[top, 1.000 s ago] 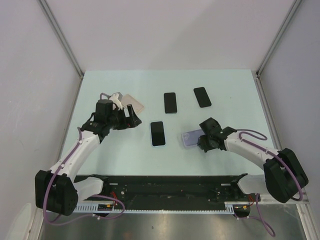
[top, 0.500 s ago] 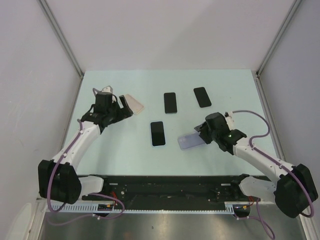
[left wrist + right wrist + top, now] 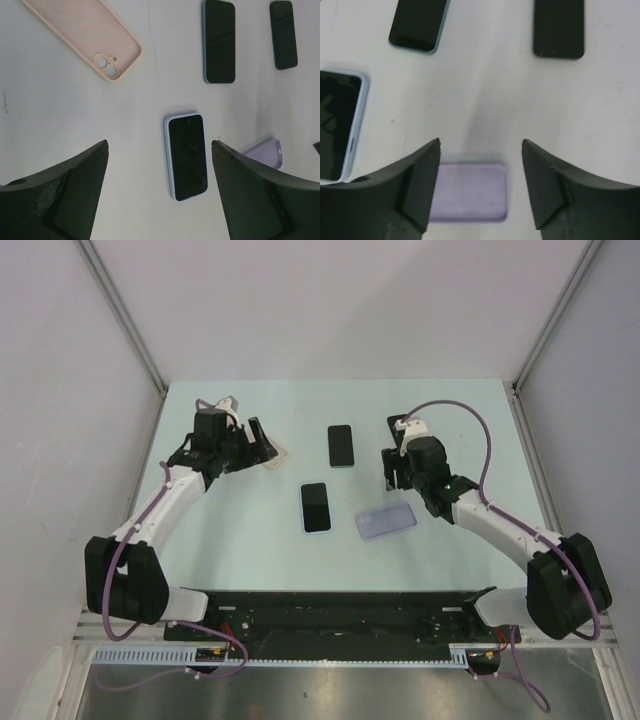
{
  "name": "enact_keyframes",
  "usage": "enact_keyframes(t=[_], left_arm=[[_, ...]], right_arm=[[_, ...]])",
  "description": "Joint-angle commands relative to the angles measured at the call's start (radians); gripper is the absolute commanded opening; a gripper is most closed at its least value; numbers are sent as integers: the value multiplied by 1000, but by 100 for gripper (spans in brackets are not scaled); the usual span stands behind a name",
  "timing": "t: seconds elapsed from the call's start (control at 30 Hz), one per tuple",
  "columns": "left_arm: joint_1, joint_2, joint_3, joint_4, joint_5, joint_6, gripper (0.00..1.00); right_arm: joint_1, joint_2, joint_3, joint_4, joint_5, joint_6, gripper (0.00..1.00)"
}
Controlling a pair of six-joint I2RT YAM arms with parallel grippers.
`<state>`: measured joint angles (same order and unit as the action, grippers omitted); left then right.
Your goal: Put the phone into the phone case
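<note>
Three phones lie screen-up on the table: a light-blue-edged phone (image 3: 316,507) near the middle, a teal-edged one (image 3: 341,445) farther back, and a black one (image 3: 558,27). A lilac phone case (image 3: 386,521) lies flat and free to the right of the light-blue phone. A pink phone case (image 3: 85,37) lies open side up at the back left. My left gripper (image 3: 258,440) hovers open by the pink case, holding nothing. My right gripper (image 3: 398,472) hangs open above the table just behind the lilac case (image 3: 470,192), with nothing in it.
The light table (image 3: 460,410) is boxed in by grey walls with metal posts at the left and right. The arm bases and a black rail (image 3: 330,615) run along the near edge.
My right gripper opened and let go of the lilac case, which now lies flat, then lifted and drew back toward the far phones. My left gripper swung back toward the pink case.
</note>
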<state>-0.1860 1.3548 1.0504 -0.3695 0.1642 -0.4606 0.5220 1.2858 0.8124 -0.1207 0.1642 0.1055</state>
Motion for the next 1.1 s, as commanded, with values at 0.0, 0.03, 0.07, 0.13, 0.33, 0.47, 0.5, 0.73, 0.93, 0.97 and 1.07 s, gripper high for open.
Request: enact_keyframes(t=[0.0, 0.03, 0.07, 0.13, 0.33, 0.47, 0.5, 0.73, 0.93, 0.97, 1.07], left_arm=[[-16, -2, 5, 27, 69, 42, 88], [-17, -12, -18, 23, 67, 48, 88], [-17, -23, -33, 18, 67, 56, 89], [-18, -72, -82, 12, 60, 76, 92], [-17, -186, -205, -26, 57, 125, 100], [-18, -250, -259, -22, 64, 128, 100], [-17, -270, -268, -20, 81, 128, 100], [-17, -307, -288, 1, 115, 129, 100], [-17, -328, -290, 3, 126, 131, 100], [-17, -330, -291, 6, 123, 131, 100], [-18, -335, -296, 10, 121, 129, 100]], right_arm=[[-17, 92, 129, 180, 67, -51, 79], [-17, 116, 172, 182, 77, 36, 87], [-17, 159, 191, 187, 74, 69, 89], [-14, 214, 224, 194, 75, 171, 97], [2, 496, 460, 57, 41, 304, 100], [49, 673, 658, -89, 90, 307, 100], [56, 713, 741, -150, 107, 310, 100], [125, 1068, 1182, -453, 221, 287, 100], [109, 1095, 1196, -465, 209, 306, 100], [104, 1093, 1188, -452, 187, 303, 100], [87, 1093, 1173, -447, 135, 298, 100]])
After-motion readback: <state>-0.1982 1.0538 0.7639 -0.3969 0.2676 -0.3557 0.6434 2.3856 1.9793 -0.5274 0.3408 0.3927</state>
